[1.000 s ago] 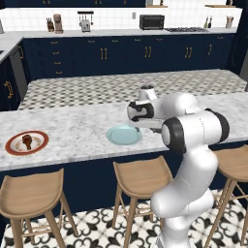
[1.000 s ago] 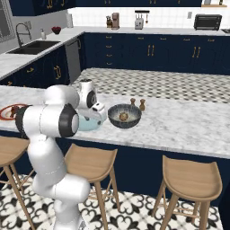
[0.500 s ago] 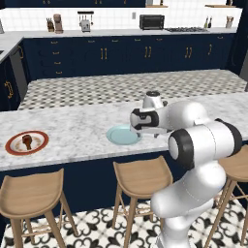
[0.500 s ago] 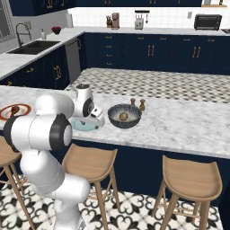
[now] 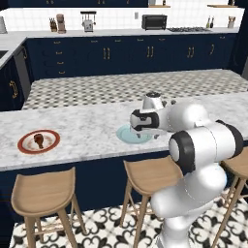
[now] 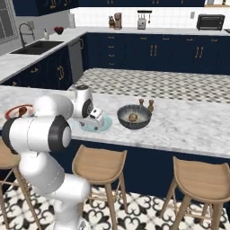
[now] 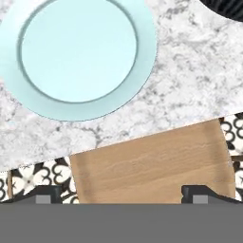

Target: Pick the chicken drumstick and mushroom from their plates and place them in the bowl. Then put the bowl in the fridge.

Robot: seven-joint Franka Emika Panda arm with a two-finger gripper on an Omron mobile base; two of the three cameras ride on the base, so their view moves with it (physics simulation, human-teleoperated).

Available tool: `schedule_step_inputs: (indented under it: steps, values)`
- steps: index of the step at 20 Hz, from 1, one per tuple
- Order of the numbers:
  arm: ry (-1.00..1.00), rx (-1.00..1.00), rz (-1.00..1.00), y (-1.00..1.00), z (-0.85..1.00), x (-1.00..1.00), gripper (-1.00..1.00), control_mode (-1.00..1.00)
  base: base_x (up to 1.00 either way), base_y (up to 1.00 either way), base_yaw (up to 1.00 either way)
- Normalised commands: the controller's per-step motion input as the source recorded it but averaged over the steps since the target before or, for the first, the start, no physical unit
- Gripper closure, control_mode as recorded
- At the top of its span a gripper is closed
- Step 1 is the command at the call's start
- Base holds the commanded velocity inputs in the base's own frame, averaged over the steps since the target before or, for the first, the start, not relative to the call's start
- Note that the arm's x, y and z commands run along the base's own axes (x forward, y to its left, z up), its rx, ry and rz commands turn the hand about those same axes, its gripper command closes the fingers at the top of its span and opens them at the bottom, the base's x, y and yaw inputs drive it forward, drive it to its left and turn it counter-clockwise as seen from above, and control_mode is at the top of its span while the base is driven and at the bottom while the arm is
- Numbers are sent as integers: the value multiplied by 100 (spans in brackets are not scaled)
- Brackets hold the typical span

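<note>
On the marble island counter, the blue plate lies bare and the mushroom sits in the bowl. The gripper is near the plate — jaws wide, nothing held. The drumstick is left on the red-rimmed plate at far left — judged the next pick.

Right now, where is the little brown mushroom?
The small round tan-brown mushroom sits inside the deep dark-grey bowl on the marble counter in the right base view, just right of the pale blue plate.

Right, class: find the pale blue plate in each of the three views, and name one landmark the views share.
Left base view: pale blue plate, centre, partly behind the arm.
Right base view: pale blue plate, left of centre, beside the bowl.
Hand view: pale blue plate, upper left, bare.
Shared landmark: the marble counter under the plate.
</note>
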Motion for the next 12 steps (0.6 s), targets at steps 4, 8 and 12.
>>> schedule_step_inputs:
  steps: [4,8,12]
  values:
    - [0,0,0,0,0,0,-100,100,0,88,0]
    - [0,0,0,0,0,0,-100,100,6,61,0]
    - [0,0,0,0,0,0,-100,100,15,50,0]
